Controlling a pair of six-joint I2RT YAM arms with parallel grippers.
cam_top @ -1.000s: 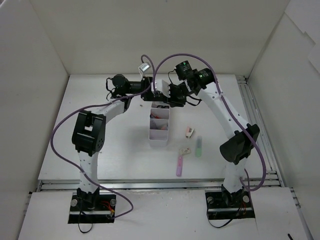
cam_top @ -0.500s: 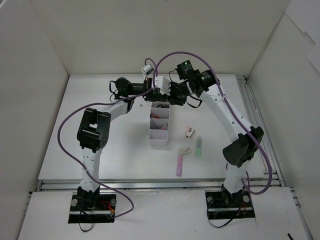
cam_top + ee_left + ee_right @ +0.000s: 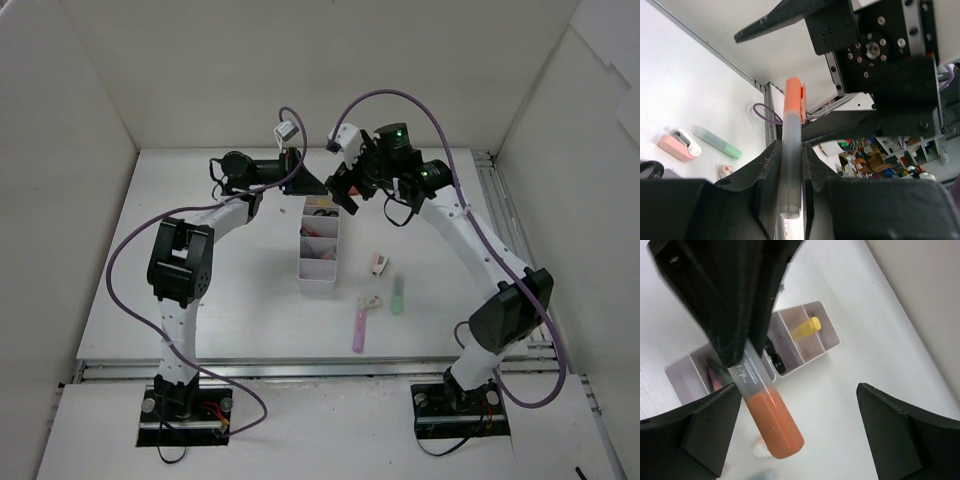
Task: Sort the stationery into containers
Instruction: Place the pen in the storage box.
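Left gripper (image 3: pixel 790 152) clamped on orange highlighter (image 3: pixel 791 115), held aloft near far end of tray (image 3: pixel 831 342). Right gripper (image 3: pixel 800 390) empty, jaws wide apart, facing orange cap. Step judged: possibly hand-over; top view too crowded to confirm. Next: pass highlighter to right gripper.

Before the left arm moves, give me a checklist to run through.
1. Left claw clamps the orange highlighter with the clear barrel: ok.
2. Right claw open: ok, fingers wide apart.
3. Right claw out of the way: not ok, it flanks the highlighter.
4. Highlighter above the white tray: cannot tell.
5. Room beside the yellow highlighter in its compartment: ok.
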